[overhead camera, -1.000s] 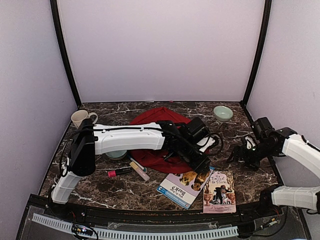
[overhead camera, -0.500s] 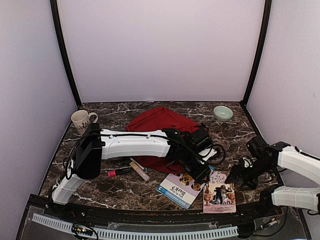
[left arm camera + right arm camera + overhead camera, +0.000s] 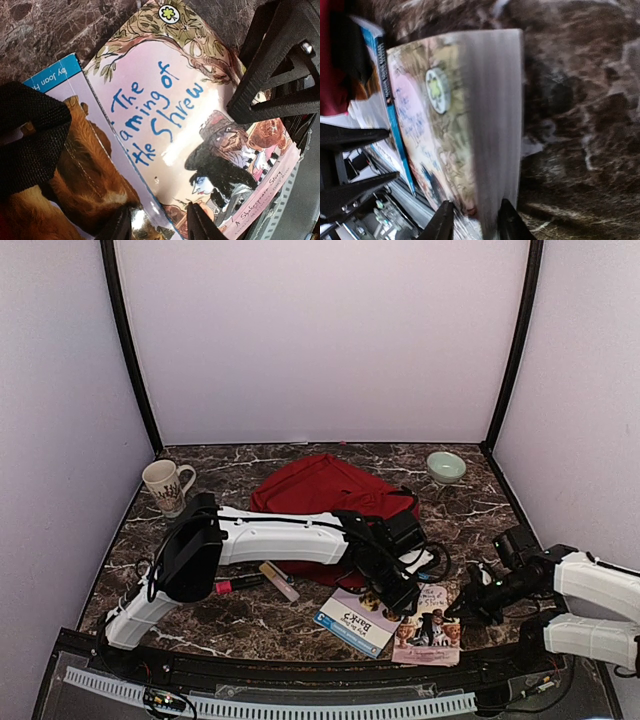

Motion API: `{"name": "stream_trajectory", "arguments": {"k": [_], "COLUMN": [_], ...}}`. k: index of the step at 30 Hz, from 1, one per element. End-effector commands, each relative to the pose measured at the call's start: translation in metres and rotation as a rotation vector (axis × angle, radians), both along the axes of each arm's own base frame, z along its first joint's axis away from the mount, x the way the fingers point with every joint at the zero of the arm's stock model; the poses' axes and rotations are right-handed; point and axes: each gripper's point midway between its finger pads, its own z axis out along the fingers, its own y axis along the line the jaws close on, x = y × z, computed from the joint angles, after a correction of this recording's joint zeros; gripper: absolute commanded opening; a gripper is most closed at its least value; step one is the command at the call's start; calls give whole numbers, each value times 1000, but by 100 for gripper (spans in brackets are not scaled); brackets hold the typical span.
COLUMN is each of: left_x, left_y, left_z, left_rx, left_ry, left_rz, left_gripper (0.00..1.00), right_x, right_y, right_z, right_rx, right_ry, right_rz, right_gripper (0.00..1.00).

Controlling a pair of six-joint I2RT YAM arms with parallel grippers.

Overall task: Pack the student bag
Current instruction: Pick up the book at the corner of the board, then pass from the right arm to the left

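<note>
The cup (image 3: 165,485) stands left of the bag (image 3: 315,490), which lies flat on the table (image 3: 250,632). My left gripper (image 3: 403,598) is just in front of the bag, down where the blue book (image 3: 350,618) and the pink book (image 3: 432,625) meet. Its fingers are partly shut, and I cannot tell if they pinch anything. My right gripper (image 3: 468,608) is in front of the bag, to its right. It is closing on the pink book at its page edge.

I think the job now is lifting this book. I should grip deep so it cannot slip or flop open, and lift slowly.

The book is near the table's front edge, so the way to go is up and back toward the bag. My left arm lies across the bag's front, so I must steer clear of it. The bowl (image 3: 445,466) right of the bag is well apart.
</note>
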Motion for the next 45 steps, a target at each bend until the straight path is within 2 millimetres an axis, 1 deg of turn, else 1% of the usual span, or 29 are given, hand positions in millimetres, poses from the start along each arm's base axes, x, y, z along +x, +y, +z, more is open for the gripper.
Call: {"name": "stream_trajectory", "arguments": {"k": [1, 4, 5, 8, 10, 14, 18, 21, 23, 25, 26, 27, 28, 29, 31, 32, 34, 35, 36, 39, 41, 43, 45], "left_x": [-8, -8, -7, -4, 1, 10, 21, 34, 44, 53, 58, 65, 71, 76, 81, 84, 87, 86, 80, 80, 85, 91, 99], "left_y": [5, 4, 4, 2, 0, -2, 1, 11, 21, 33, 40, 47, 56, 63, 75, 83, 103, 113, 121, 147, 162, 179, 192], "left_z": [-15, -15, -15, -5, 10, 49, 106, 154, 189, 218, 228, 240, 256, 269, 302, 318, 348, 358, 363, 370, 380, 395, 405], "left_rx": [31, 23, 22, 14, -7, -62, -121, -158, -194, -227, -233, -242, -260, -282, -381, -435, -531, -564, -593, -642, -711, -809, -857], "left_ry": [32, 32, 29, 7, -21, -85, -170, -256, -329, -412, -455, -502, -540, -554, -519, -487, -447, -437, -414, -334, -254, -176, -129], "left_rz": [-10, -12, -13, -16, -13, 0, 24, 91, 147, 185, 198, 214, 230, 233, 195, 182, 154, 134, 99, 103, 146, 178, 206], "left_gripper": [39, 38, 38, 37, 37, 39, 45, 51, 56, 62, 67, 74, 81, 88, 95, 97, 98, 98, 98, 97, 96, 96, 96], "right_x": [16, 22, 23, 28, 32, 43, 58, 69, 75, 82, 86, 91, 96, 102, 111, 116, 123, 125, 129, 137, 138, 134, 132], "right_y": [9, 10, 11, 10, 8, 4, 3, 2, 1, 1, 1, 1, 2, 3, 11, 16, 24, 28, 29, 32, 37, 44, 52], "right_z": [15, 24, 26, 34, 42, 71, 112, 143, 166, 192, 205, 216, 230, 242, 269, 283, 308, 319, 327, 347, 359, 377, 389], "right_rx": [55, 68, 71, 60, 45, 18, 6, -6, -16, -27, -32, -34, -33, -27, 25, 59, 130, 163, 175, 189, 202, 216, 241], "right_ry": [-110, -151, -158, -183, -200, -256, -334, -395, -448, -511, -547, -585, -635, -680, -776, -826, -913, -957, -997, -1124, -1205, -1289, -1334], "right_rz": [9, 3, 2, -2, -10, -33, -55, -55, -42, -24, -16, -9, -4, -1, 5, 11, 12, 19, 15, 26, 66, 144, 220], "right_gripper": [23, 5, 0, 0, 0, 0, 0, 0, 0, 0, 0, 0, 0, 0, 0, 0, 0, 0, 0, 0, 0, 0, 0]}}
